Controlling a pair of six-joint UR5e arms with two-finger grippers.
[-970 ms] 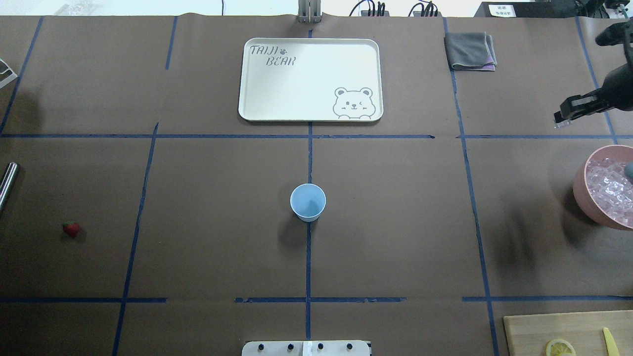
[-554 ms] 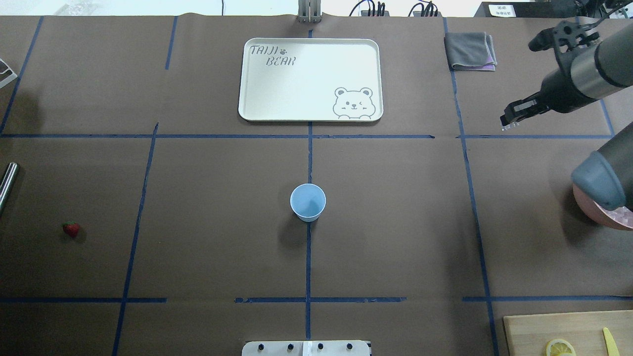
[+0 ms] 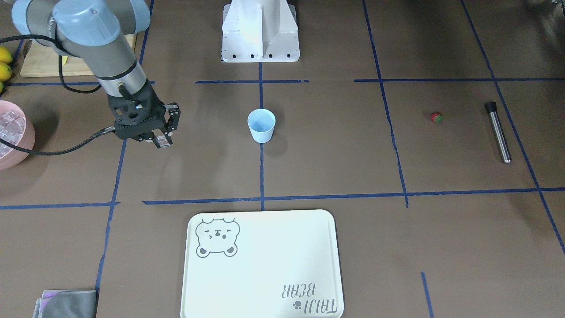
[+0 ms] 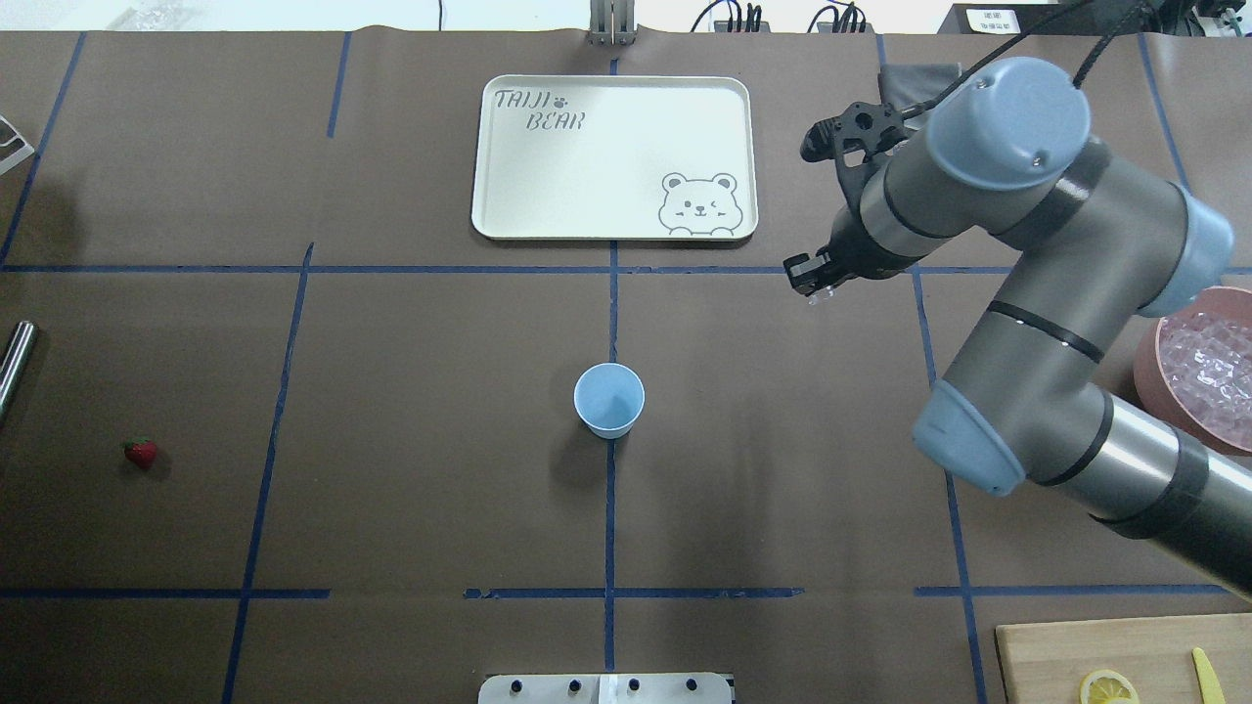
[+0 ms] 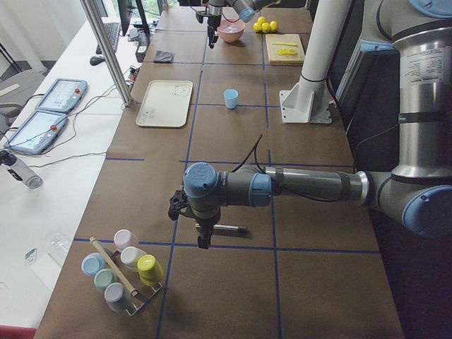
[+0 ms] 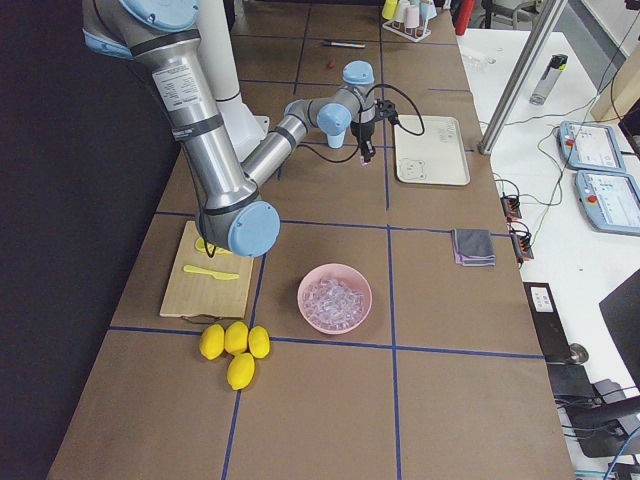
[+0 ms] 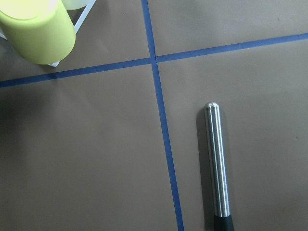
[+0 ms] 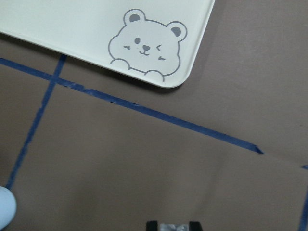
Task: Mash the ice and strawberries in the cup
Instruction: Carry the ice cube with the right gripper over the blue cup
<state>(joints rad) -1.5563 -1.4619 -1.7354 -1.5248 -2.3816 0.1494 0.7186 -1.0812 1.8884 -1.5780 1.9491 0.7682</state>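
One little ice cube (image 3: 164, 143) is all the right end effector (image 4: 814, 286) is pinching right now. Its fingers are pressed in on the cube from both sides, and it's hanging over bare desk (image 4: 391, 342) near the tray (image 4: 479, 156) corner, well apart from the cup (image 4: 608, 399). The cup is sitting upright in the middle of the desk and is looking empty from above.

Here's what I'm worrying about:

- The cube is wet and slick, and only a sliver of it is showing between the fingertips. I'm guessing it could squirt out and land on the desk short of the cup.
- The cup's mouth is small. If the end effector isn't centred over it at release, the cube is probably clipping the rim and skittering off.
- The cup looks like light plastic with nothing weighing it down, so a finger nicking the rim is likely tipping it over.
- A drop from too high could bounce the cube right back out.

The rest of the ice (image 4: 1213, 367) is waiting in the pink bowl (image 4: 1164, 342) at the robot's right edge. The strawberry (image 4: 141, 453) is lying way over on the robot's left, near the metal rod (image 3: 498, 131). The left end effector (image 5: 201, 239) is hovering above that rod, and I can't tell whether its fingers are spread or together.
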